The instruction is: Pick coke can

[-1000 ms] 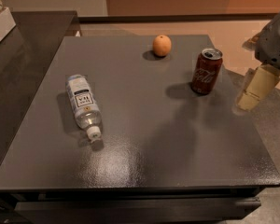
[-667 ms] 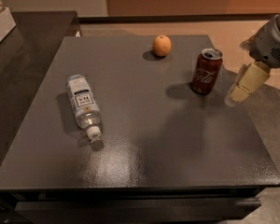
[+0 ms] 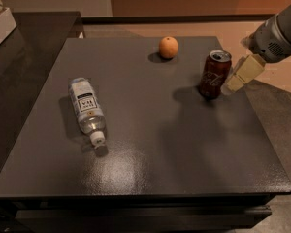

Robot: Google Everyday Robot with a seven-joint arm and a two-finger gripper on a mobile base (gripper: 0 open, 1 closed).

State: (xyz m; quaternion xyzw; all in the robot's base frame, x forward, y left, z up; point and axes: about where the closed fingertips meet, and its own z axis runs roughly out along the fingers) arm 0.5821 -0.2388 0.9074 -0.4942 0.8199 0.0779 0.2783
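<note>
The coke can (image 3: 214, 74) is dark red with a white script logo and a silver top. It stands upright on the right side of the dark grey table (image 3: 150, 149). My gripper (image 3: 233, 85) reaches in from the upper right on a grey arm (image 3: 277, 35). Its beige tip is just to the right of the can, at about mid-can height, very close to it or touching it.
A clear plastic water bottle (image 3: 87, 108) with a white label lies on its side at the table's left, cap toward the front. An orange (image 3: 168, 47) sits near the far edge, left of the can. A darker counter (image 3: 24, 38) adjoins at the left.
My gripper has moved left toward the can, from a gap beside it to right next to it. The can, bottle and orange have not moved.
</note>
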